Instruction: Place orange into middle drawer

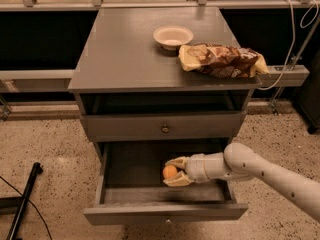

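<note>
The orange (169, 171) is a small round yellow-orange fruit held between the fingers of my gripper (173, 171). The gripper is inside the open middle drawer (165, 211), low over its floor near the centre. My white arm reaches in from the lower right. The drawer is pulled far out of the grey cabinet, below the closed upper drawer (163, 126) with its round knob.
On the cabinet top (120, 54) stand a white bowl (172, 36) and a brown and yellow snack bag (220, 60). A black pole (22, 201) leans on the speckled floor at the left. Cables hang at the right by a rail.
</note>
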